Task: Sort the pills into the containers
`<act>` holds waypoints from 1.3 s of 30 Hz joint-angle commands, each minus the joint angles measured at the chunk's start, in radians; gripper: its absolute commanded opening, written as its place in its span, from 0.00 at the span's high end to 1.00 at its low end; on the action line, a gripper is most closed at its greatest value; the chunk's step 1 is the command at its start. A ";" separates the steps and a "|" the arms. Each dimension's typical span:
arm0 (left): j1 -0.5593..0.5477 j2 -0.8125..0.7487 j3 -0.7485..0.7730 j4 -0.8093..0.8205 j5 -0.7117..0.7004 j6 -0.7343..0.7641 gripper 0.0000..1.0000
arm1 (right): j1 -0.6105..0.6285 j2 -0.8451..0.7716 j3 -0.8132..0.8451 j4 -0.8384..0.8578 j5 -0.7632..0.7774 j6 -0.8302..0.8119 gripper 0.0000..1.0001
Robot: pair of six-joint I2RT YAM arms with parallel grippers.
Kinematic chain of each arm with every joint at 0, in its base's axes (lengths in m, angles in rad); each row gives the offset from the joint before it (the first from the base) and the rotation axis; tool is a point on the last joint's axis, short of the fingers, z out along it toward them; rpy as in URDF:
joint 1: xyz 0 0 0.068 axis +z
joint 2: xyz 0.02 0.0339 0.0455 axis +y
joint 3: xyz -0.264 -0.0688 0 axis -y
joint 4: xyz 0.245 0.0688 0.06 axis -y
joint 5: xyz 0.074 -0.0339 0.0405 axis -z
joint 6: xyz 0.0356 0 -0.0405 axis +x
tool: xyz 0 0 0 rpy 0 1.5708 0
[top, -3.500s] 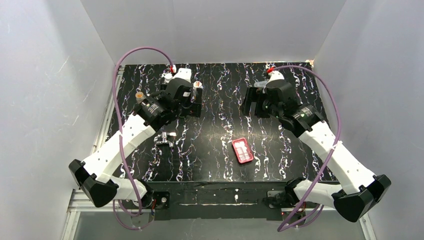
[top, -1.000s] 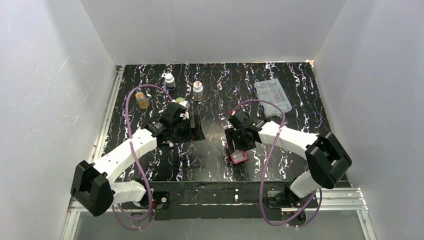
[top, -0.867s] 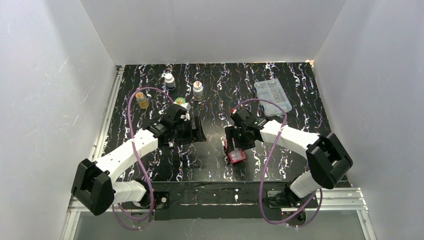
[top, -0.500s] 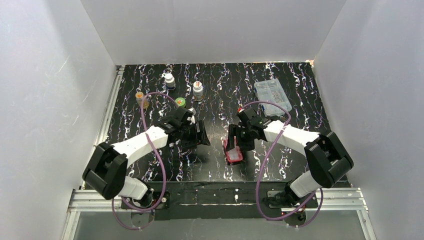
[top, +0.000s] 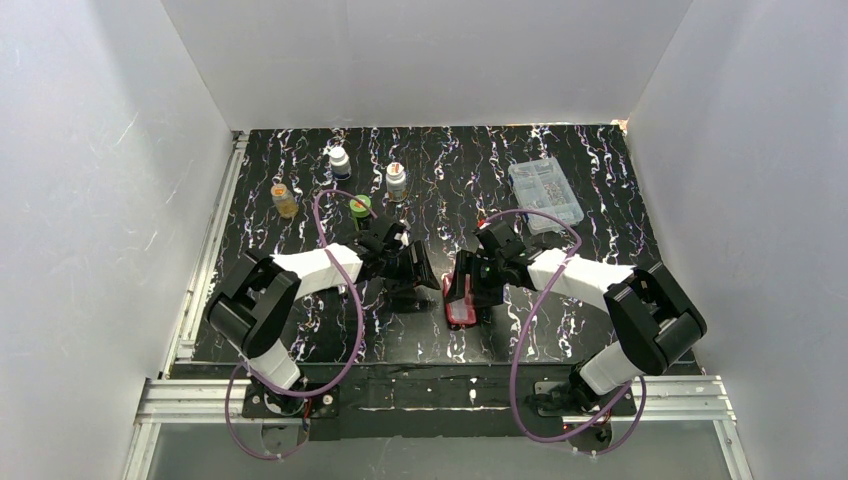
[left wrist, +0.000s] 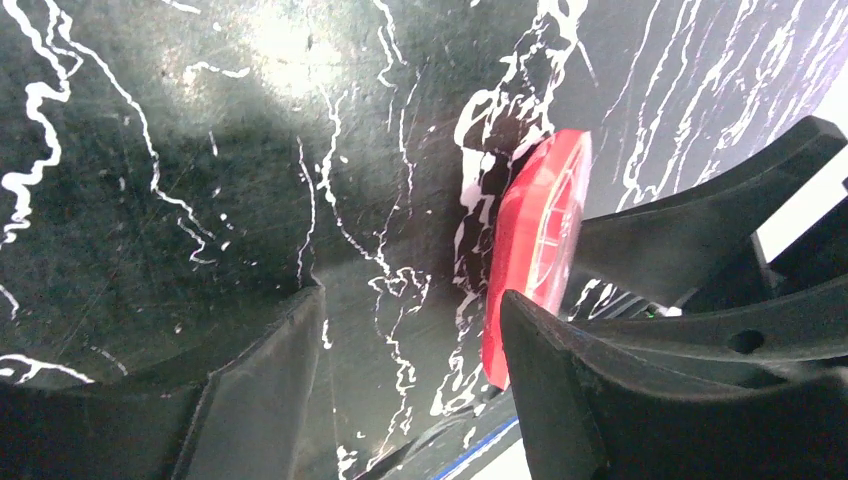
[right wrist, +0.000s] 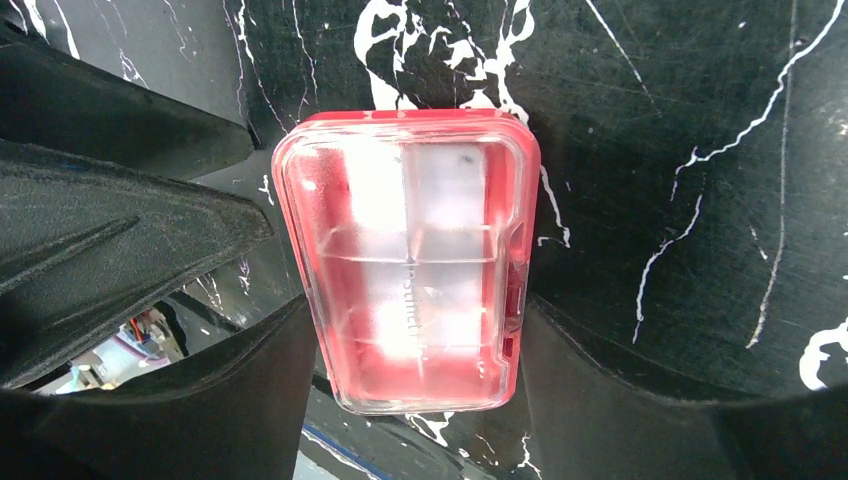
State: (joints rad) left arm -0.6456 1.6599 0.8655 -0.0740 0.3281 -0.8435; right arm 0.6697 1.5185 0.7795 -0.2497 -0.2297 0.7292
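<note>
Now we find both arms gathered near the middle of the table, no longer over its far side where the earlier view places them. The left arm reaches in from the left and the right arm from the right. With the arms drawn in, the clear box at the far right and the small bottles at the far left are uncovered.

We see the right gripper clamped across the width of the pill case. The case no longer lies flat: it is tipped up on one edge, near the table's centre and toward the near side (the left wrist view shows it edge-on). The left gripper is now just beside it, its jaws apart and narrowing, with table and an edge of the case showing between them.

Through the clear lid we make out the whitish compartments; we cannot see any pill in them. We judge that the case is being presented for opening, so the sorting itself is not yet begun.
</note>
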 commanded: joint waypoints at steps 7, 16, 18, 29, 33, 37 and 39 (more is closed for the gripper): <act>-0.012 -0.003 -0.022 0.059 0.034 -0.051 0.37 | 0.002 -0.056 -0.011 0.033 0.001 0.010 0.53; -0.025 0.021 -0.002 0.062 0.041 -0.057 0.37 | 0.002 -0.090 -0.024 0.048 -0.008 0.012 0.53; -0.027 0.027 0.000 0.062 0.037 -0.061 0.37 | 0.002 -0.097 -0.037 0.066 -0.018 0.019 0.53; -0.040 0.087 0.023 0.107 0.066 -0.101 0.44 | 0.002 -0.127 -0.095 0.189 -0.085 0.058 0.52; -0.049 0.099 0.052 0.031 0.034 -0.094 0.52 | -0.002 -0.138 -0.096 0.196 -0.079 0.059 0.51; -0.052 0.097 0.061 -0.018 -0.007 -0.090 0.68 | -0.007 -0.138 -0.098 0.199 -0.082 0.059 0.42; -0.054 0.095 0.068 -0.041 -0.018 -0.080 0.79 | -0.005 -0.138 -0.095 0.186 -0.071 0.058 0.36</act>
State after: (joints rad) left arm -0.6915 1.7515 0.9045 -0.0129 0.3580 -0.9433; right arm 0.6678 1.4078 0.6819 -0.1049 -0.2923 0.7823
